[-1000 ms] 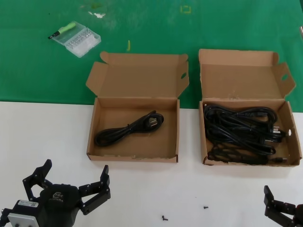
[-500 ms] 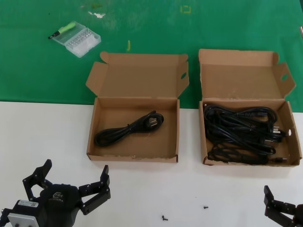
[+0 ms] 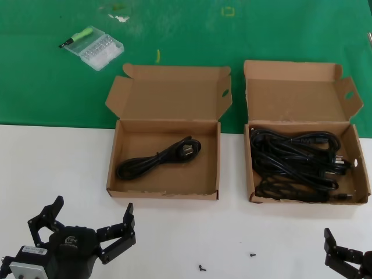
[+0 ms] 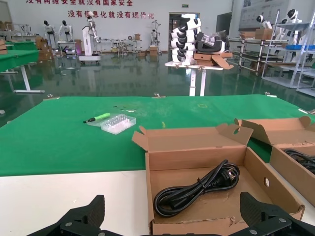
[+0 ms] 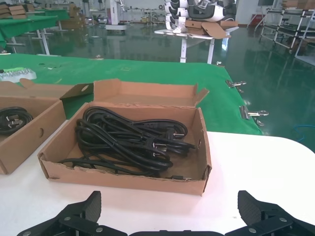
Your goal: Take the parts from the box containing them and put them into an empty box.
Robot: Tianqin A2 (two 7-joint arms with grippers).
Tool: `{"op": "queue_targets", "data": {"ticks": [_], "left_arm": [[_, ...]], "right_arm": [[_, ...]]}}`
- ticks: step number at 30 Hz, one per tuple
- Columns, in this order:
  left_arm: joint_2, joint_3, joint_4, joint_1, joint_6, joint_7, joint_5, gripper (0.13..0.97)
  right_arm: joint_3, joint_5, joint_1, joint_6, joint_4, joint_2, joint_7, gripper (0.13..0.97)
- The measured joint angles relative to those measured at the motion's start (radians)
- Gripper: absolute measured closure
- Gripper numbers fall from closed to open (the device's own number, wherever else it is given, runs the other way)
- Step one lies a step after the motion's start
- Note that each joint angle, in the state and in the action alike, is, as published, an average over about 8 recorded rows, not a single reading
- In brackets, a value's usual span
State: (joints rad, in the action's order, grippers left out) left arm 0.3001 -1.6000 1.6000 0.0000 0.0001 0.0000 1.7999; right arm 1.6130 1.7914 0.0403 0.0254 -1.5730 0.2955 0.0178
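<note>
Several black power cords [image 3: 293, 160] lie tangled in the brown carton [image 3: 361, 168] on the right, its lid folded back. The carton [image 3: 111, 163] to its left holds one looped cord [image 3: 157, 160] with its plug toward the back. My left gripper [image 3: 90, 215] hovers open over the white table, in front of the left carton's left corner; its wrist view looks straight at that cord [image 4: 197, 187]. My right gripper [image 5: 170, 201] is open near the table's front right, facing the full carton [image 5: 123, 179] and its cords [image 5: 128, 140]. Nothing is between either pair of fingers.
A small clear plastic case [image 3: 94, 49] and a green-handled tool [image 3: 78, 36] lie on the green mat [image 3: 46, 87] at the back left. Two tiny black screws [image 3: 201, 268] sit on the white table between the grippers.
</note>
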Motion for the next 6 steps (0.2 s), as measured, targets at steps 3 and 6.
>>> {"op": "queue_targets", "data": {"ticks": [3, 6], "left_arm": [[0.0, 0.0, 0.0, 0.0, 0.0, 0.0, 0.0, 0.132], [0.0, 0.0, 0.0, 0.0, 0.0, 0.0, 0.0, 0.132]], "right_arm": [[0.0, 0.0, 0.0, 0.0, 0.0, 0.0, 0.0, 0.129], [0.0, 0.0, 0.0, 0.0, 0.0, 0.0, 0.0, 0.129]]}}
